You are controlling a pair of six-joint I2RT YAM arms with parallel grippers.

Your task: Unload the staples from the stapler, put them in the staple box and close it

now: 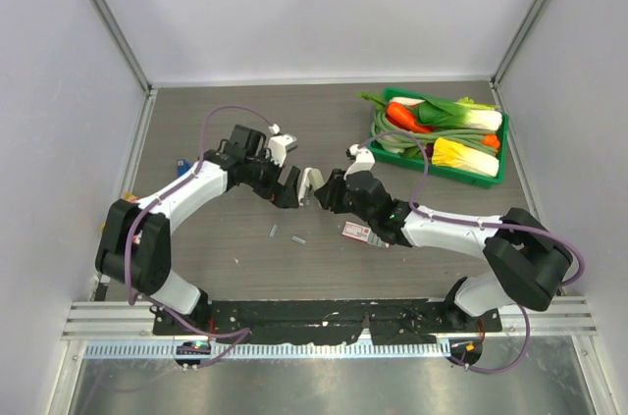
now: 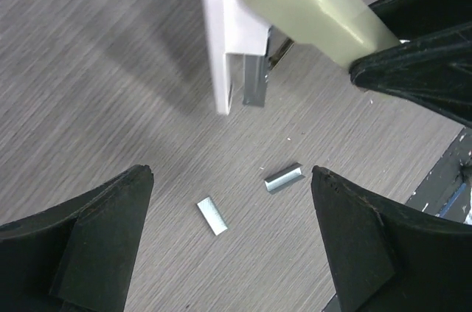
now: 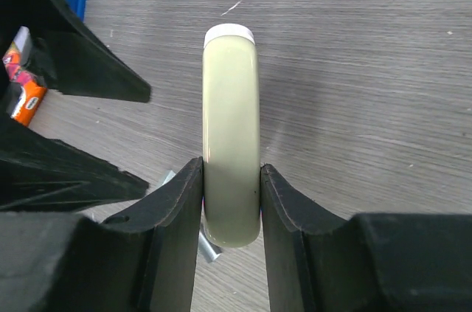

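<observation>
The stapler [image 3: 230,127] looks cream and white here, not blue. My right gripper [image 3: 231,170] is shut on its cream body and holds it above the table; in the top view the stapler [image 1: 310,180] hangs between the two grippers. In the left wrist view its white part [image 2: 221,32] hangs open with a metal magazine [image 2: 254,80] showing. Two staples strips [image 2: 212,216] [image 2: 284,177] lie on the table below it, and they also show in the top view [image 1: 274,232]. My left gripper [image 2: 230,175] is open and empty above them, beside the stapler [image 1: 287,186].
A green tray [image 1: 503,152] of toy vegetables stands at the back right. A white-and-red little box [image 1: 356,232] lies under the right arm. A small blue object [image 1: 183,168] and an orange packet [image 3: 26,98] lie at the left.
</observation>
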